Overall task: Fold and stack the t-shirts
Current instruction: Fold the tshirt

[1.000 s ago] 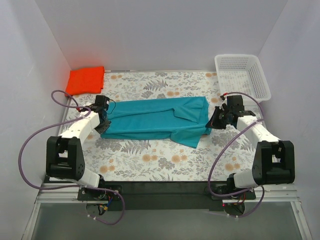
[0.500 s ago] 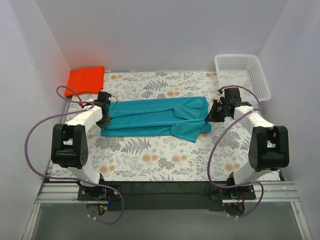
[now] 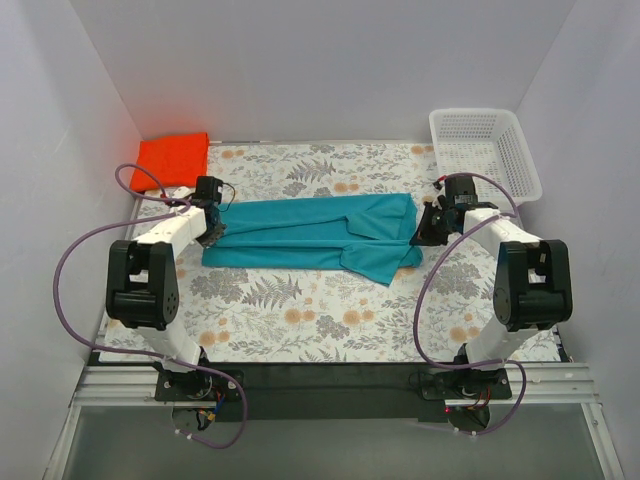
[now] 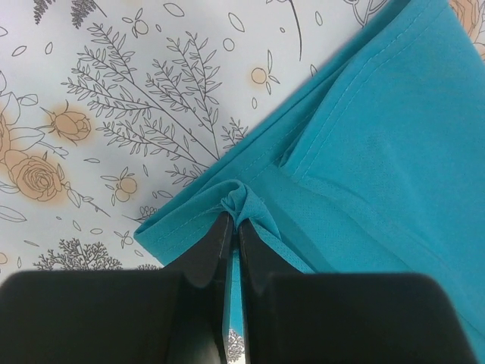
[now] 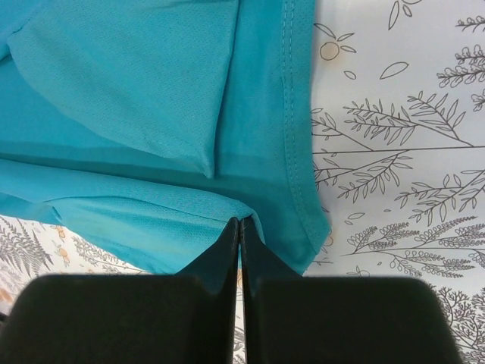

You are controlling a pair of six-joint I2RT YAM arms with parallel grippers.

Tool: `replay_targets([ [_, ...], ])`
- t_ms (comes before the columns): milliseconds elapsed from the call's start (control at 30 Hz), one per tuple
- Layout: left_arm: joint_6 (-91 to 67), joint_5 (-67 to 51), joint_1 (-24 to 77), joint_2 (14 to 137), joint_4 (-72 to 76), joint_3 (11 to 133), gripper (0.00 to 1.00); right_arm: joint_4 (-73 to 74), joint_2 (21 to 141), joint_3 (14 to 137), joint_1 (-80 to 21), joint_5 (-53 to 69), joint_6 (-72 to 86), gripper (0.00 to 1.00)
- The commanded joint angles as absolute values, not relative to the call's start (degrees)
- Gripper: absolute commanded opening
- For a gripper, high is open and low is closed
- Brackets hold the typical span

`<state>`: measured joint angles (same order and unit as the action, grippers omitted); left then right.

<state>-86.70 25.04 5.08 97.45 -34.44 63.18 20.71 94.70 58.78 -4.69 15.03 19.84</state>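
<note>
Top view: I see teal t-shirt (image 3: 310, 235) lying flat mid-table, long side running left to right across floral tabletop (image 3: 300, 320). Left gripper (image 3: 210, 230) sits at shirt's left edge, right gripper (image 3: 422, 230) at its right edge. Folded orange shirt (image 3: 172, 160) in far left corner. White basket (image 3: 520, 165) in far right corner.

Left wrist view: fingers (image 4: 212, 250) pressed together, small pucker of teal hem pinched between tips.

Right wrist view: fingers (image 5: 261, 254) squeezed together on folded teal edge near shirt's corner. Bare floral tabletop to right.
</note>
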Motion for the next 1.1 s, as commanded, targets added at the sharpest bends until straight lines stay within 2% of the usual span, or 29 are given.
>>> replay_targets([
  [0,-85.96,29.09,4.48,98.09,-33.22,64.34,0.02,18.72,95.97,60.82,-4.66,12.92,18.55,0.01],
  [167,-86.31,28.65,4.48,98.79,-32.43,63.72,0.1,17.41,96.24,61.0,-4.75,14.5,18.02,0.05],
  [267,-86.66,27.6,4.48,98.7,-32.43,63.9,0.17,16.96,95.89,61.17,-4.75,15.29,17.75,0.13],
  [300,-86.83,27.51,4.48,98.61,-32.52,63.98,0.22,16.7,95.45,61.35,-4.66,15.55,17.75,0.15],
  [333,-87.18,27.42,4.48,98.27,-32.87,63.9,0.25,16.7,95.1,61.43,-4.75,15.73,17.49,0.23],
  [367,-87.36,27.33,4.48,97.83,-32.96,63.81,0.29,16.61,94.84,61.52,-4.66,16.17,17.4,0.26],
  [400,-87.54,27.33,4.48,96.6,-32.96,63.81,0.4,16.52,93.88,61.52,-4.75,16.26,17.32,0.29],
  [433,-88.06,27.33,4.48,95.72,-32.96,63.29,0.45,16.52,93.17,61.52,-4.66,16.26,17.05,0.36],
  [500,-88.59,27.69,4.48,92.83,-32.96,62.5,0.58,16.61,91.07,61.09,-4.66,16.0,16.79,0.4],
  [600,-88.68,27.25,4.48,88.7,-33.83,61.7,0.68,16.7,87.2,59.16,-4.57,15.47,16.61,0.43],
  [733,-88.59,25.23,4.48,83.59,-35.24,57.76,0.72,16.35,82.1,52.06,-4.57,15.99,14.77,0.47],
  [867,-87.63,19.26,4.57,79.99,-33.76,52.04,0.72,15.73,78.76,46.77,-4.4,15.38,12.32,0.48],
  [933,-87.19,16.09,4.57,79.72,-32.44,50.63,0.71,15.82,78.66,45.97,-4.39,14.6,10.47,0.47],
  [967,-86.49,15.47,4.57,79.98,-32.08,49.93,0.68,15.73,78.75,45.71,-3.79,14.76,8.37,0.43],
  [1067,-85.96,14.59,4.57,81.38,-30.59,49.92,0.6,14.07,79.27,45.61,-2.38,16.34,4.59,0.43],
])
